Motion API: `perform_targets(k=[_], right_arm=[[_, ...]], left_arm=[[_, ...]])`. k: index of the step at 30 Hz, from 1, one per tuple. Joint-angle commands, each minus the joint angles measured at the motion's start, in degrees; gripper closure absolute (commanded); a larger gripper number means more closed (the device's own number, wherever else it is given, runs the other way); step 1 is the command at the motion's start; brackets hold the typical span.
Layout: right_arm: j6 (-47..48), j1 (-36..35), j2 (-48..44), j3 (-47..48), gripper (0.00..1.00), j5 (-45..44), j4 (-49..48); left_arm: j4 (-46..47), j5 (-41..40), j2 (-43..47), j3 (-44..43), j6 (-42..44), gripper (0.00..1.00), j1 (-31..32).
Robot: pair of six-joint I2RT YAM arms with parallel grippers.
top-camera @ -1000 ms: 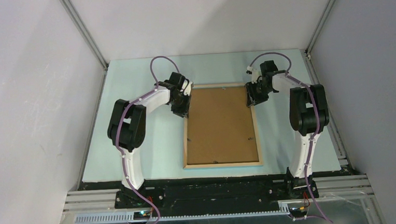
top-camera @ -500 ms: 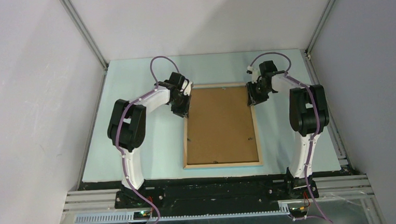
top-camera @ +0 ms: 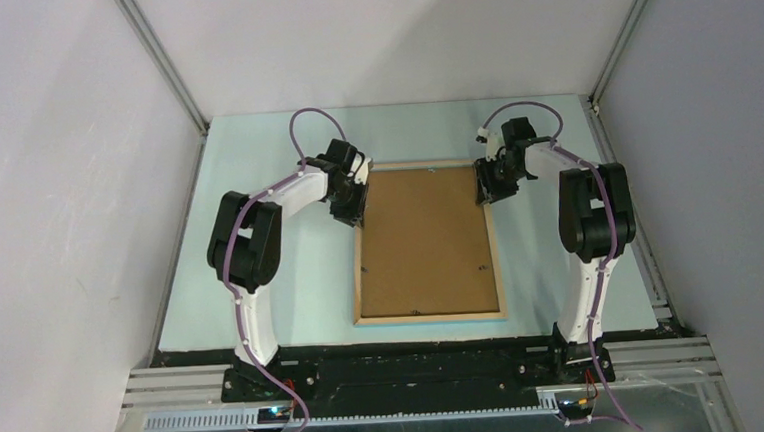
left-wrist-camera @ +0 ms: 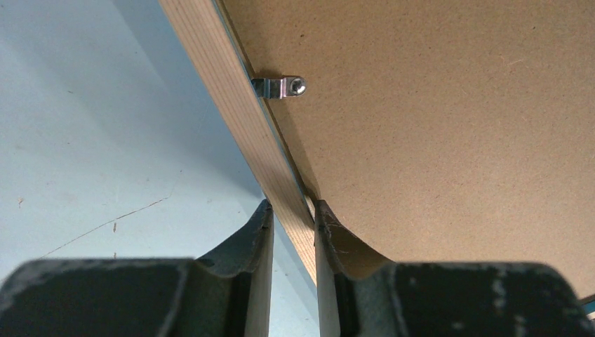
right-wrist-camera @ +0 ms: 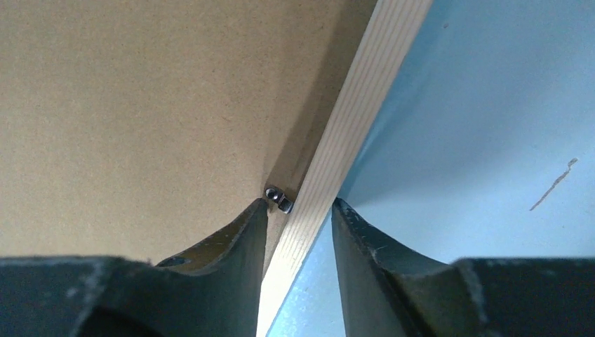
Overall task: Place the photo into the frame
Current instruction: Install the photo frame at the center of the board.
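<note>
My left gripper (left-wrist-camera: pixel 292 217) is clamped on the frame (left-wrist-camera: pixel 231 91). One finger (left-wrist-camera: pixel 258 235) sits against the outer face of the light wood rail. The other presses the inner face, where the rail meets the brown backing board (left-wrist-camera: pixel 435 140). No gap shows on either side.

My right gripper (right-wrist-camera: pixel 300 205) has its jaws apart, straddling the opposite rail. The outer fingertip is right at the wood's edge. The inner fingertip stands a little off the rail, over the board, and a small metal clip (right-wrist-camera: pixel 278 199) sits in that gap. Whether the outer finger actually presses the wood I cannot tell.

Just beyond my left fingers a second metal clip (left-wrist-camera: pixel 281 87) reaches from the rail onto the board, fixed by a screw. A thin blue line runs along that rail's inner edge (the only hint of the front colour from here).

From above, the frame lies flat, back side up, in the middle of the pale blue-green table (top-camera: pixel 261 273). Its long sides run away from my bases, and the board fills it. I grip the left long rail near the far corner, and my right jaws are on the right long rail near its far corner. Both arms bend inward toward the frame, with purple cables looping over the wrists. The table surface beside each rail shows a few thin scratches.
</note>
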State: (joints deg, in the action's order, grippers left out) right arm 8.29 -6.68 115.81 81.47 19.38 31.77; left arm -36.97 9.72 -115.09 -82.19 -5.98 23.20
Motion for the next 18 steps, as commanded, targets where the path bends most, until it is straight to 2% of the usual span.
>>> perform_targets(k=[1, 7, 18], right_arm=[[0.62, 1.08, -0.63, 0.53, 0.53, 5.33, 0.52], [0.69, 3.13, -3.06, 1.05, 0.47, 7.29, 3.47], [2.06, 2.05, -10.64, -9.37, 0.48, 4.14, 5.66]], left_arm=[[1.00, -0.40, 1.96, 0.92, 2.90, 1.00, -0.68], [1.00, -0.67, 2.07, 0.82, 2.37, 1.00, -0.87], [0.99, -1.29, 2.67, 0.86, 1.50, 1.00, -0.96]])
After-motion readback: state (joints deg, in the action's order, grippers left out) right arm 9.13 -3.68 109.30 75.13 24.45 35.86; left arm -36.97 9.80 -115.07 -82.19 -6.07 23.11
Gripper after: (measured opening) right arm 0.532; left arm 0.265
